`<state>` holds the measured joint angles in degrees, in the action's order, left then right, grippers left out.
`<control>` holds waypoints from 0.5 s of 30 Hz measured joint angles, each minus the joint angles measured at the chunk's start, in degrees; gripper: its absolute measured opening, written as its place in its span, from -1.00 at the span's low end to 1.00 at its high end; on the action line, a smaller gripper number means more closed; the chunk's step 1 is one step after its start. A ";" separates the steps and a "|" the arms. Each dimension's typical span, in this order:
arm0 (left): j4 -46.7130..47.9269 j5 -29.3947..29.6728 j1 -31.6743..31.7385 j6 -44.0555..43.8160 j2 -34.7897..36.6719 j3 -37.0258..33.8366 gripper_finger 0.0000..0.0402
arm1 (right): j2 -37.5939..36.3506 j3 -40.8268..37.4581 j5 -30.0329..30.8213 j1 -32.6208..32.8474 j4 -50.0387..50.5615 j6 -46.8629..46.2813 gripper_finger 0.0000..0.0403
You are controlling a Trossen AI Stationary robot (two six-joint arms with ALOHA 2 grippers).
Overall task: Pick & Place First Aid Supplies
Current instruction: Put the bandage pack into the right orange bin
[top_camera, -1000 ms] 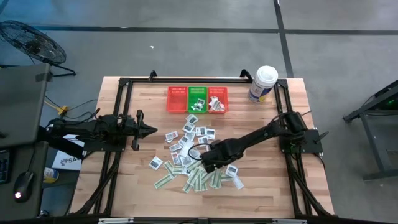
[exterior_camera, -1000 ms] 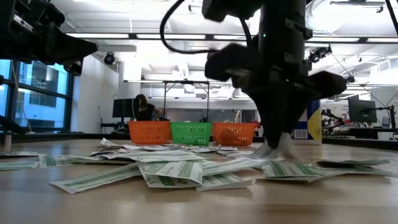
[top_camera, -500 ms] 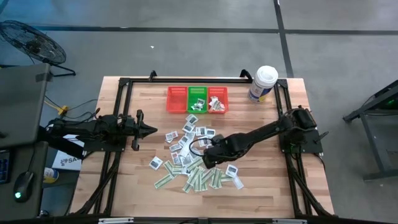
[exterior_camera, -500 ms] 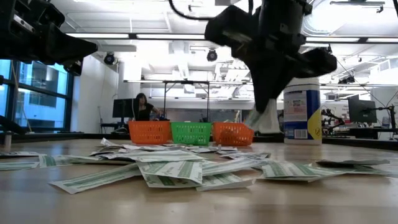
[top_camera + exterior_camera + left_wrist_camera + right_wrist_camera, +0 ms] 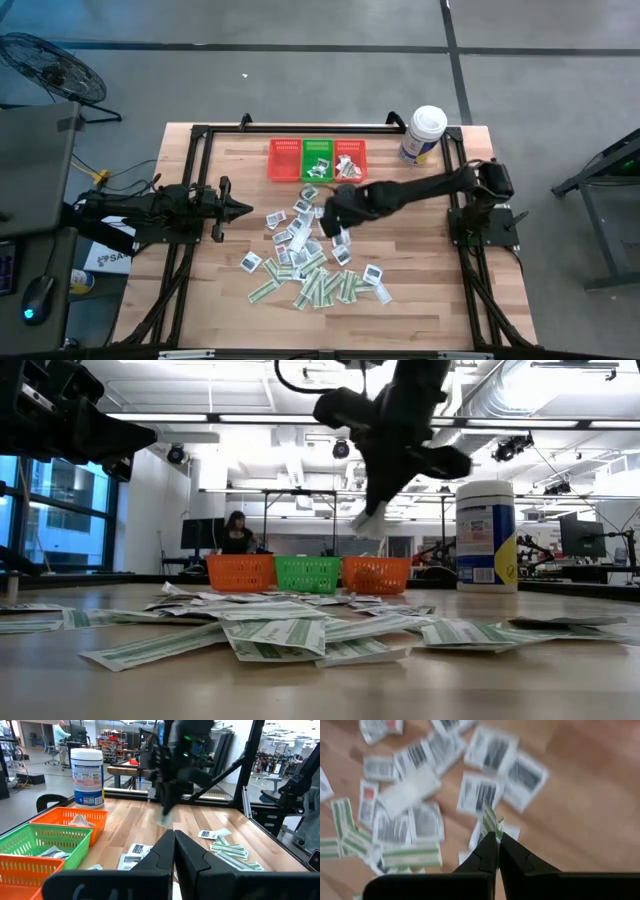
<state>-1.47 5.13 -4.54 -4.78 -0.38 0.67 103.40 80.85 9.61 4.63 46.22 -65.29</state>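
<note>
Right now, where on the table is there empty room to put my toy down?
Bare wood lies between the white tub and the right arm's base, and along the near table edge below the packets. The strip left of the red basket is free too. The middle is crowded with scattered packets, under the right hand.

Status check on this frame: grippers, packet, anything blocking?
Right gripper shut on green-and-white packet, lifted above the pile. Left gripper shut, waiting at table's left. Nothing between it and baskets.
</note>
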 joint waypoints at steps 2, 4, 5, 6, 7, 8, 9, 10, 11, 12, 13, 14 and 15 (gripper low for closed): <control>0.02 0.00 0.02 -0.01 -0.01 0.00 -0.99 | -0.25 0.06 0.02 -2.10 -1.16 4.13 -0.98; 0.00 0.00 0.01 0.00 -0.02 0.00 -0.99 | -0.42 0.06 -0.04 -4.28 -1.82 8.49 -0.98; 0.00 0.00 0.01 0.00 -0.01 0.00 -0.99 | -0.46 0.06 -0.08 -5.39 -2.18 10.74 -0.98; 0.02 0.00 0.02 0.00 -0.02 0.00 -0.99 | -0.51 0.07 -0.12 -6.54 -2.54 13.15 -0.99; 0.00 0.00 0.00 -0.02 -0.02 0.00 -0.99 | -0.57 0.08 -0.23 -7.72 -2.65 15.63 -0.99; 0.02 0.00 0.02 -0.02 -0.02 0.00 -0.99 | -0.61 0.08 -0.29 -8.98 -2.74 17.99 -0.99; 0.02 0.00 0.01 -0.02 -0.01 0.00 -0.99 | -0.66 0.08 -0.25 -10.27 -3.02 20.35 -0.99; 0.02 0.00 0.00 0.00 -0.02 0.00 -0.99 | -0.68 0.08 -0.24 -11.55 -3.45 22.82 -0.99; 0.02 0.00 0.02 0.00 -0.02 0.00 -0.99 | -0.68 0.08 -0.25 -12.88 -3.79 25.11 -0.98; 0.02 0.00 0.02 0.00 -0.02 0.00 -0.99 | -0.68 0.08 -0.30 -14.12 -3.99 27.36 -0.98; 0.02 0.00 0.02 -0.02 -0.02 0.00 -0.99 | -0.68 0.08 -0.33 -15.38 -4.08 29.81 -0.98; 0.01 0.00 0.00 0.00 -0.02 0.00 -0.99 | -0.68 0.08 -0.43 -16.67 -4.14 32.24 -0.98; 0.02 0.00 0.02 -0.02 -0.02 0.00 -0.99 | -0.68 0.08 -0.49 -17.86 -4.07 34.69 -0.98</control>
<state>-1.45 5.13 -4.51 -4.80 -0.40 0.67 102.72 80.93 9.12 -13.23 42.15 -30.60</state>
